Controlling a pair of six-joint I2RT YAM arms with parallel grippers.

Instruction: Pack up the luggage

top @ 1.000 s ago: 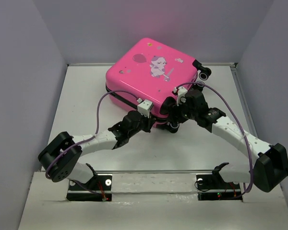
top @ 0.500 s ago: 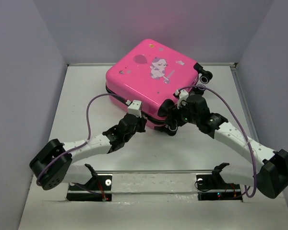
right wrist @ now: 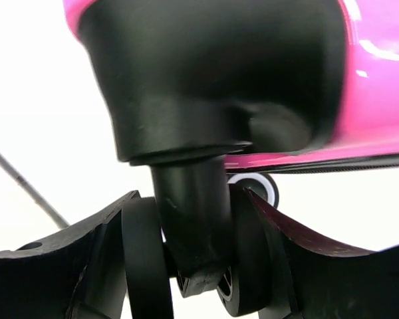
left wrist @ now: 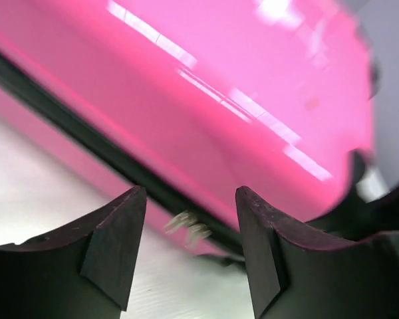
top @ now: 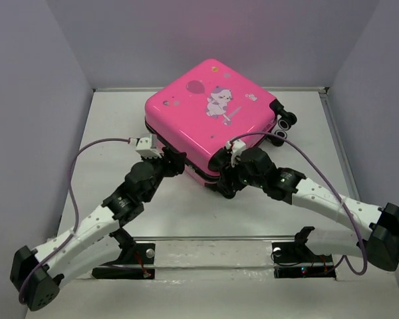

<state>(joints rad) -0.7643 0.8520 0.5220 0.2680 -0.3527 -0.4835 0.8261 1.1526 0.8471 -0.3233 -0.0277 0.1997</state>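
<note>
Held left gripper (left wrist: 189, 193) open and empty beside closed hot-pink hard-shell suitcase (top: 209, 123) on white counter (top: 113, 133), facing black zipper seam (left wrist: 86, 143), probably to reach the pull. Clamped right gripper (right wrist: 193, 212) on black twin caster wheel (right wrist: 243, 266), seemingly steadying.

- Your left arm (top: 96, 222) reaches forward and inward, elbow folded low at the near left corner.
- Your left gripper (left wrist: 189, 199): fingers apart, nothing between them.
- Your right arm (top: 319, 198) stretches low, inward from the right.
- Your right gripper (right wrist: 194, 206) straddles the luggage (right wrist: 376, 100) caster (right wrist: 189, 226), one finger against each side.
</note>
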